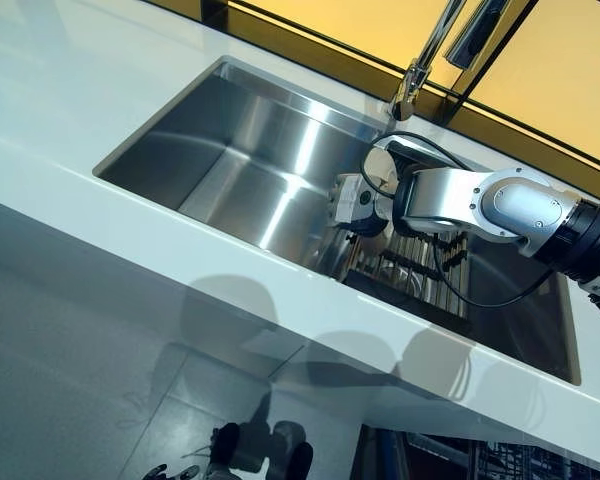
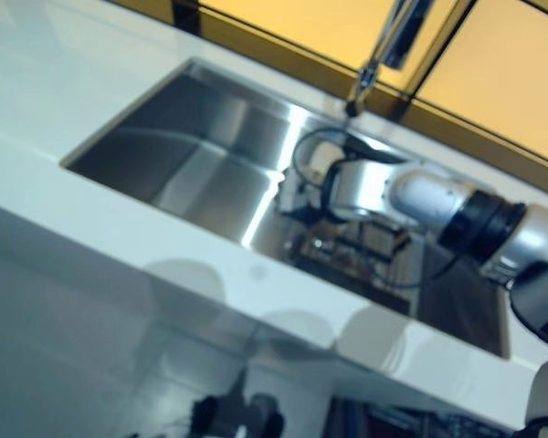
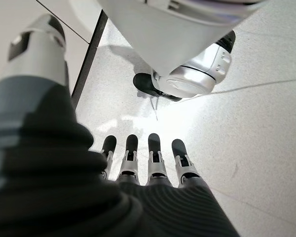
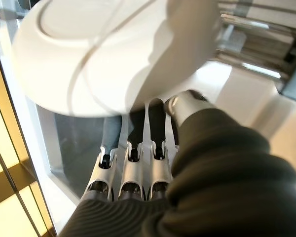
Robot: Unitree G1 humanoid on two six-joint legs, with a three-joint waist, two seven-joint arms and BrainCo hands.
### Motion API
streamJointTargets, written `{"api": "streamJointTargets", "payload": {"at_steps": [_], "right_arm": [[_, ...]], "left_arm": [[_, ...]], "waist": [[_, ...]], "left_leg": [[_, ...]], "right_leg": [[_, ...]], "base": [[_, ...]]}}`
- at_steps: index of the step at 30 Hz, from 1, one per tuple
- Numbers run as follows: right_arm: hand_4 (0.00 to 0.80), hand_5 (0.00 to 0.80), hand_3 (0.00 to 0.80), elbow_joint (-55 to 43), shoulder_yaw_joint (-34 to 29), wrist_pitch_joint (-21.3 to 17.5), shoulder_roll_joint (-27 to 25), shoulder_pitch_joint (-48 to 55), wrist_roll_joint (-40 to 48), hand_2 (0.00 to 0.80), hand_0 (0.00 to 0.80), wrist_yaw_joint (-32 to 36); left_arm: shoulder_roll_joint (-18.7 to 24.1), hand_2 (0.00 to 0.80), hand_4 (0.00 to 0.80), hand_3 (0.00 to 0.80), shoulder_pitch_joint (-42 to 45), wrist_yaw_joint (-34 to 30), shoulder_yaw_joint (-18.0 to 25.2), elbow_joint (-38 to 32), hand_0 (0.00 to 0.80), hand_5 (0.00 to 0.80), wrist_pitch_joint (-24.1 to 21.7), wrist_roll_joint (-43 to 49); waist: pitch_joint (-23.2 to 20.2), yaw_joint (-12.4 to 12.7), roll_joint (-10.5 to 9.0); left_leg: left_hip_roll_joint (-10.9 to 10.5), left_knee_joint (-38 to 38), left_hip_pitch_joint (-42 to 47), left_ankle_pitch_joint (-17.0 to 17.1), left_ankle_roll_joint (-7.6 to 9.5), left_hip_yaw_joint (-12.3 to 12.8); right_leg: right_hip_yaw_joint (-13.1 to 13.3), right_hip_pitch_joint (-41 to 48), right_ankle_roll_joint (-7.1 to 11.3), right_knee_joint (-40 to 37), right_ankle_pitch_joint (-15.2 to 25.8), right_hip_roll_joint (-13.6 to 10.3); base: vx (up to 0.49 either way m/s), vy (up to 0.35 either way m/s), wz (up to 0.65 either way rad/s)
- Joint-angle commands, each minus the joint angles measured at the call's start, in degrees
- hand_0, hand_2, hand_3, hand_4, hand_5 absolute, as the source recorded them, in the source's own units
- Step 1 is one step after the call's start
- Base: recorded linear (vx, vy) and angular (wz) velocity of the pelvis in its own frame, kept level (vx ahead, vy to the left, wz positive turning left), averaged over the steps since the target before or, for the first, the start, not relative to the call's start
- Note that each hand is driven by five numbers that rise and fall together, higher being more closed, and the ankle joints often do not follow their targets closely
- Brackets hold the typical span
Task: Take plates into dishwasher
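Observation:
A white plate fills the right wrist view. My right hand has its fingers running under the plate and its thumb curled onto the rim, and it is closing on the plate. In the eye views this hand is down inside the steel sink, over a dark dish rack at the sink's right end; the plate itself is hard to make out there. My left hand shows in its own wrist view, and its fingertips at the bottom edge of the left eye view, hanging over the floor with straight fingers and holding nothing.
A white counter rings the sink, its front edge between me and the basin. A tap rises behind the sink. Wire racking of the dishwasher shows below the counter at the lower right.

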Motion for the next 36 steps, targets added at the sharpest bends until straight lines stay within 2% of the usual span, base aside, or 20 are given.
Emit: {"api": "streamJointTargets", "payload": {"at_steps": [1,19,22,25,26,27,31,36], "right_arm": [[0.800,0.800,0.800,1.75,0.92,1.76,-1.44,-2.07,-1.29,0.800,0.800,0.30],[0.800,0.800,0.800,3.74,-0.43,-0.67,-3.76,-1.65,-2.45,0.800,0.800,1.26],[0.800,0.800,0.800,3.63,-0.45,0.26,-4.58,-1.68,-0.27,0.800,0.800,1.32],[0.800,0.800,0.800,3.91,-0.69,4.98,-5.07,-1.19,5.74,0.800,0.800,4.46],[0.574,0.574,0.574,4.09,-0.93,6.91,-5.19,-0.77,7.75,0.574,0.574,5.28],[0.000,0.000,0.000,4.58,-1.58,9.03,-5.35,0.56,10.53,0.000,0.000,5.96],[0.000,0.000,0.000,6.14,-3.56,14.14,-5.41,4.31,15.47,0.000,0.000,5.90],[0.000,0.000,0.000,8.91,-10.15,21.52,-4.30,14.31,19.58,0.000,0.000,5.12]], "left_arm": [[0.40,0.000,0.000,0.000,-1.24,-0.02,0.78,0.53,0.000,0.000,-1.22,-0.76],[-0.52,0.000,0.000,0.000,0.16,0.38,1.62,1.32,0.000,0.000,-0.18,0.58],[-0.74,0.000,0.000,0.000,0.44,0.60,1.63,1.41,0.000,0.000,0.08,0.87],[-0.82,0.000,0.000,0.000,0.84,0.45,1.89,1.54,0.000,0.000,-0.13,0.95],[-0.81,0.000,0.000,0.000,0.86,0.34,2.00,1.61,0.000,0.000,-0.16,1.02],[-0.94,0.000,0.000,0.000,0.90,0.31,2.06,1.51,0.000,0.000,-0.02,1.25],[-1.07,0.000,0.000,0.000,0.87,0.06,2.12,1.47,0.000,0.000,-0.06,1.58],[-1.33,0.000,0.000,0.000,0.44,-0.17,2.03,1.70,0.000,0.000,-0.26,1.47]], "waist": [[0.50,1.36,-0.96],[-3.80,-0.35,-0.72],[-4.78,-0.74,-0.71],[-5.21,-0.98,-0.58],[-5.32,-1.04,-0.53],[-5.48,-1.16,-0.42],[-5.41,-1.29,-0.02],[-4.91,-1.61,0.68]], "left_leg": [[0.70,-2.55,-1.04,1.90,-0.88,1.79],[0.65,-2.55,2.05,0.72,-0.75,3.39],[0.59,-2.55,2.76,0.44,-0.70,3.54],[0.54,-2.55,3.18,0.25,-0.69,3.67],[0.54,-2.55,3.26,0.20,-0.69,3.74],[0.50,-2.55,3.51,0.00,-0.68,3.85],[0.34,-2.55,4.00,-0.14,-0.62,3.80],[0.29,-2.55,4.57,-0.37,-0.44,4.07]], "right_leg": [[-1.01,0.85,4.90,-0.11,0.50,-2.13],[0.60,3.07,4.92,-0.11,0.03,-1.96],[1.00,3.52,5.00,-0.11,0.00,-1.96],[1.28,3.78,5.03,-0.11,-0.03,-1.96],[1.36,3.84,5.02,-0.11,-0.06,-1.97],[1.46,4.00,5.05,-0.11,-0.11,-2.02],[1.71,4.36,4.99,-0.11,-0.11,-2.14],[1.94,4.65,4.94,-0.11,0.09,-2.35]], "base": [[0.000,0.000,0.00],[0.016,0.011,-0.01],[0.035,0.008,-0.07],[0.012,0.005,-0.03],[0.000,0.000,0.00],[0.000,0.000,0.00],[0.000,0.000,0.00],[-0.001,0.007,-0.03]]}}
